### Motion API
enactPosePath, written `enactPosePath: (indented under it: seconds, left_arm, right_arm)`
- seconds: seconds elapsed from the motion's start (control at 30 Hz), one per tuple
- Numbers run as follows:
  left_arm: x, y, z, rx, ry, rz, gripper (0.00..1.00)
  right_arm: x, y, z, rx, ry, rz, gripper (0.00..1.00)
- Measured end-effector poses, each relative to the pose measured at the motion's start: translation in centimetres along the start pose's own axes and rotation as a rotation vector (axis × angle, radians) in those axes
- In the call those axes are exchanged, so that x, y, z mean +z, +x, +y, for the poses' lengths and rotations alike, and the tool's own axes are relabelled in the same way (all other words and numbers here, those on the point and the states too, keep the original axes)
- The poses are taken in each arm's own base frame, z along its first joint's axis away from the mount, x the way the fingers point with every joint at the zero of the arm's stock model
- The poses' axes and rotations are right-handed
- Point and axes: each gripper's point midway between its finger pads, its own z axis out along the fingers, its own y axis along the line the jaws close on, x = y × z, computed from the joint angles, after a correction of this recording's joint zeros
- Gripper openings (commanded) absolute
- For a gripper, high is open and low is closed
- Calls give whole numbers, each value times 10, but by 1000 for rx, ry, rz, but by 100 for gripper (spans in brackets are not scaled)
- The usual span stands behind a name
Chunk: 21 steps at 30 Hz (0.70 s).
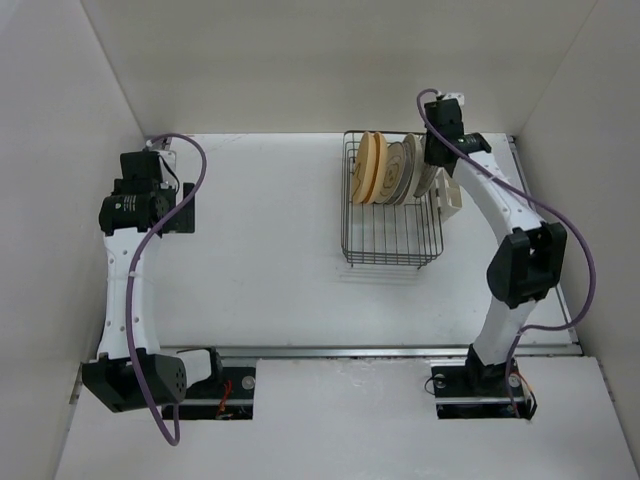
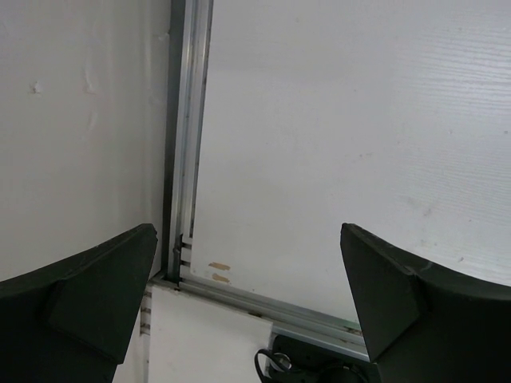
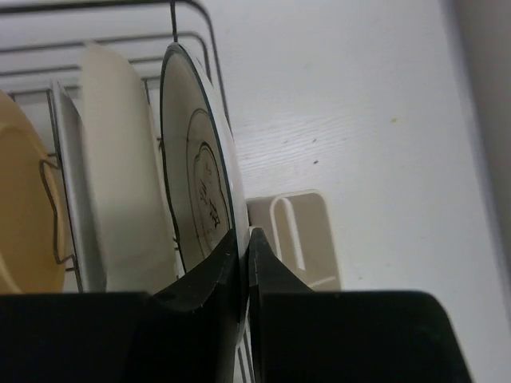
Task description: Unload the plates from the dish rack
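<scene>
The dark wire dish rack (image 1: 392, 240) stands at the back right of the table. Several plates stand on edge in its far end: an orange-tan one (image 1: 372, 166), patterned ones (image 1: 398, 170) and a white dark-rimmed plate (image 3: 196, 159) at the right end. My right gripper (image 3: 243, 239) reaches over the rack's right end (image 1: 437, 150) and is shut on the rim of that dark-rimmed plate. A cream plate (image 3: 120, 175) and an orange-tan plate (image 3: 24, 215) stand left of it. My left gripper (image 2: 247, 279) is open and empty, at the far left of the table (image 1: 160, 200).
The cream cup holder (image 3: 299, 231) hangs on the rack's right side, just beside my right fingers (image 3: 275, 267). White walls close in the table at the back and both sides. An aluminium rail (image 2: 188, 144) runs along the table edge under the left gripper.
</scene>
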Motion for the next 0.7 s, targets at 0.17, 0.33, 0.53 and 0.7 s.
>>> enactPosePath:
  seconds: [0.17, 0.33, 0.53, 0.7]
  left_arm:
    - [0, -2, -10, -3, 53, -10, 100]
    - [-3, -5, -36, 8, 205, -33, 100]
    - [-14, -16, -87, 11, 513, -53, 100]
    - [-15, -41, -129, -27, 783, -27, 86]
  right_arm:
    - [-81, -85, -20, 51, 111, -262, 0]
    - [-184, -143, -29, 152, 83, -506, 0]
    - [-224, -128, 68, 16, -420, -511, 0]
    - [-190, -17, 208, -176, -946, -205, 0]
